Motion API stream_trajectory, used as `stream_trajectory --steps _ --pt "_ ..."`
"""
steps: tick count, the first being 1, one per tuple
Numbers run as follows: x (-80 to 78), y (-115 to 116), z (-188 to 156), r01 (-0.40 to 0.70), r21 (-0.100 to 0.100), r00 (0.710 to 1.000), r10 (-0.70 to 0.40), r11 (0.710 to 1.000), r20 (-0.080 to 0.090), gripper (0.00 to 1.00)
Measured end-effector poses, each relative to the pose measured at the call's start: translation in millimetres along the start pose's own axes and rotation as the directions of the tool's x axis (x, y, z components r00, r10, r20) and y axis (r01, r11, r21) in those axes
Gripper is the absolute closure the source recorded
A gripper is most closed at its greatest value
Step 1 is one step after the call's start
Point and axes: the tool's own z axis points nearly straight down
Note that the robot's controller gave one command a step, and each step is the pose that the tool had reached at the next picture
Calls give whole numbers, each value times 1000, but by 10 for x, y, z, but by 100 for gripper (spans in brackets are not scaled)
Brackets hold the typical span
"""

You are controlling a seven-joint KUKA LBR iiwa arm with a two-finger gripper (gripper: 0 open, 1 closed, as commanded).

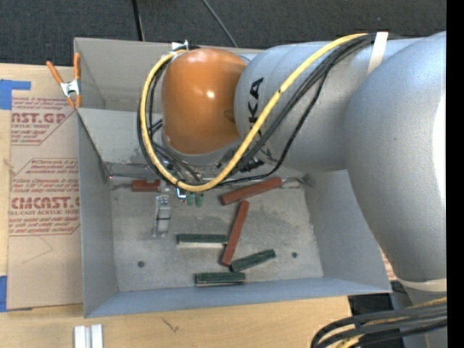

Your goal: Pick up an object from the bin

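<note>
Camera view: the arm (pixel 348 100) reaches in from the right, and its orange cover (pixel 199 100) hangs over the back left of the bin (pixel 98 267). I cannot tell whether the jaws are open or closed, and nothing shows gripped. The nearest things are a short red-brown stick (pixel 145 185) by the back wall and a dark green stick (pixel 201 239) mid-floor. More sticks lie crossed to the right. The risk, I judge, is that a flat stick slips from a pinch, or that the crossed ones get dragged along.
</note>
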Motion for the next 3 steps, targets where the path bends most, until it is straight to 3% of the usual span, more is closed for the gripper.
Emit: stream_trajectory --steps 1,2,3 --pt "-18 -9 -49 -2 -2 1000 2 1000 7 0" --pt "-63 -309 434 -40 -5 999 40 999 14 0" --pt "-45 -393 582 -52 -2 999 52 999 12 0"
